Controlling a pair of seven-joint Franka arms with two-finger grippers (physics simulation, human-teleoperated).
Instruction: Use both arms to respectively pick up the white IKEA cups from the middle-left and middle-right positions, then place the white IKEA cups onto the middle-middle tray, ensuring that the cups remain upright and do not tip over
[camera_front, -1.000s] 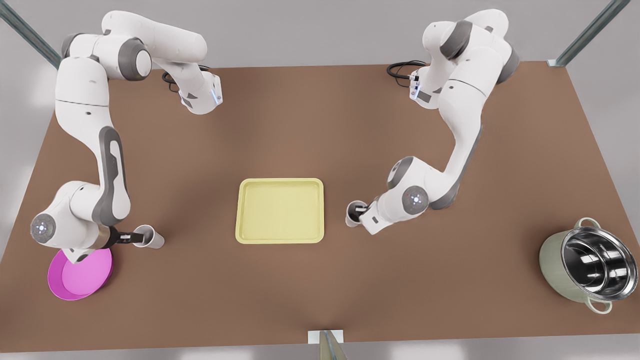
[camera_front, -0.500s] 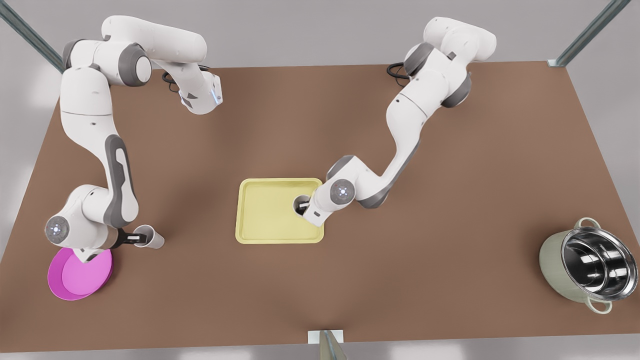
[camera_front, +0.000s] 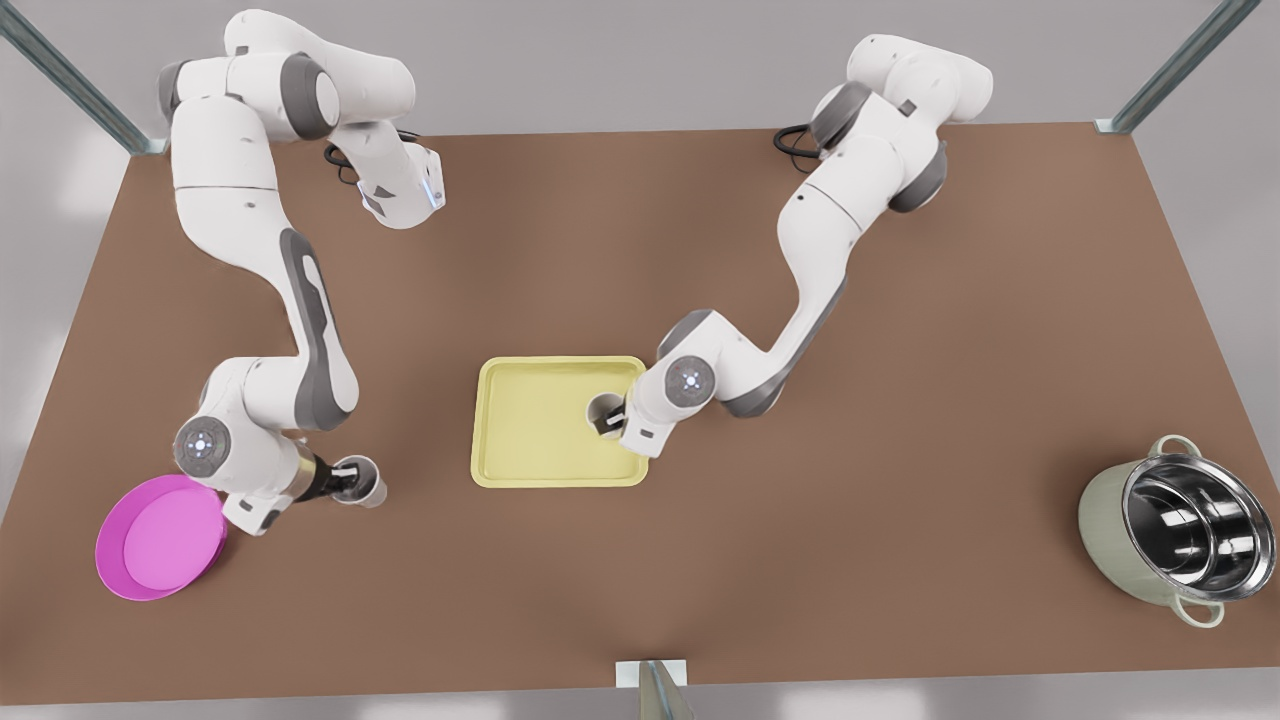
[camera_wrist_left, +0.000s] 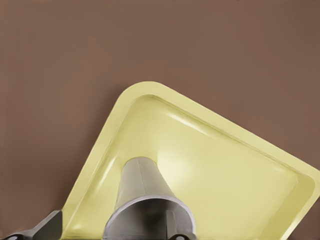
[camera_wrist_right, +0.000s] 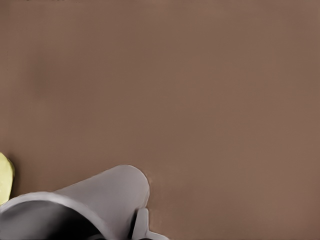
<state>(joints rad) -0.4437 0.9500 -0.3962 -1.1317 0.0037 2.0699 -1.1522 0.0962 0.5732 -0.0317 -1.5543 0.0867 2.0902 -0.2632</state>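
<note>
The left gripper is lowered at the end of an arm bent at the elbow on the front view's right, its fingers open around a white cup. The right gripper, on the front view's left, is clamped on the other white cup.

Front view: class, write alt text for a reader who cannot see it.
Two white robot arms each reach to a small white tapered cup: the left gripper is open around one cup standing on the flat pale yellow tray, while the right gripper holds the other cup above the brown table, beside a magenta bowl.
</note>
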